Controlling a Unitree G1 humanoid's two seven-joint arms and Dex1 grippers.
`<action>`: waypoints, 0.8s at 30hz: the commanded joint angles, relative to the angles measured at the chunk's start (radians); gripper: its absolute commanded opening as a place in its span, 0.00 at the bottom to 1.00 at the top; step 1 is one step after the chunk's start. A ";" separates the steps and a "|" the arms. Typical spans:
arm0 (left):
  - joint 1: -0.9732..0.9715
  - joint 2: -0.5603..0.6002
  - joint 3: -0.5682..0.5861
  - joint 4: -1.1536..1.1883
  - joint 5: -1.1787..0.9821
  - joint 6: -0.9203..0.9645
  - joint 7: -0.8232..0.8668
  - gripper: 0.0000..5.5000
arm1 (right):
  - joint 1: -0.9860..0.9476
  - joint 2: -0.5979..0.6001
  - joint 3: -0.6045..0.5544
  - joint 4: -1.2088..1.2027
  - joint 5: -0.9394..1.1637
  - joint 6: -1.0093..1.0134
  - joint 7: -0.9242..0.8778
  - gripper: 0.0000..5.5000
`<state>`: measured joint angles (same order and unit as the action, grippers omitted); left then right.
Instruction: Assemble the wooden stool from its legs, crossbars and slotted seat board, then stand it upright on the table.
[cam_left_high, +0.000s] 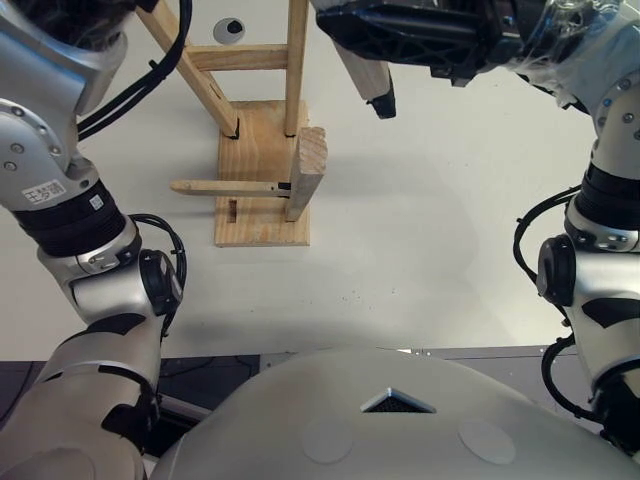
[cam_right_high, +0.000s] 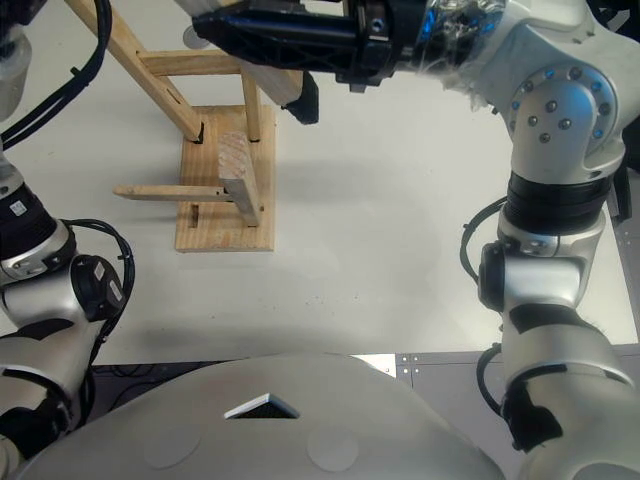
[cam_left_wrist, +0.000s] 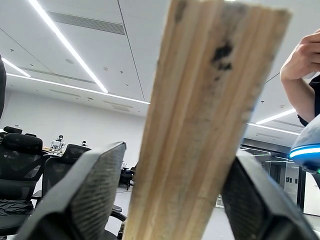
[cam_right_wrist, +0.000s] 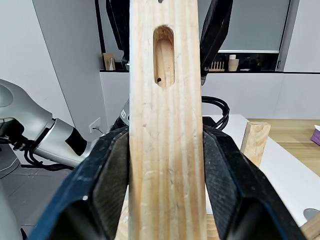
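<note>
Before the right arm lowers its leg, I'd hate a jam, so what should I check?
1. Hold of right gripper on fourth leg: ok, shut on it.
2. Hold of left gripper on left leg: ok.
3. The free slot in the board is bare: ok.
4. The crossbar sits in the front leg, other end free: ok.
5. Fourth leg above the free slot: not ok, it hangs off to the right.
6. Its mortise faces the crossbar: cannot tell.

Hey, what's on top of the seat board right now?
On the seat board: two far legs joined by a crossbar, plus a nearer leg with a second crossbar jutting left. The right hand covers one far leg's top.
</note>
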<state>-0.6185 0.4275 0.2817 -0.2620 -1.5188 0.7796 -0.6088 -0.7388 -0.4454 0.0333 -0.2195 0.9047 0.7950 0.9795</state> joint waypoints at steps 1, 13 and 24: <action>0.012 0.003 0.025 -0.006 -0.022 -0.008 0.008 0.46 | 0.000 0.002 -0.014 0.013 0.019 0.016 0.012 0.37; -0.024 -0.022 0.078 0.061 0.062 -0.112 0.015 0.37 | 0.011 -0.040 0.030 0.033 -0.019 0.042 0.052 0.56; 0.140 0.154 0.299 0.057 0.162 -0.181 -0.060 0.37 | 0.070 -0.206 0.065 0.010 0.063 0.241 0.265 0.78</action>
<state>-0.5245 0.5546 0.5593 -0.1825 -1.3876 0.6035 -0.6514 -0.6753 -0.6245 0.1159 -0.1873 0.9281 0.9888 1.2327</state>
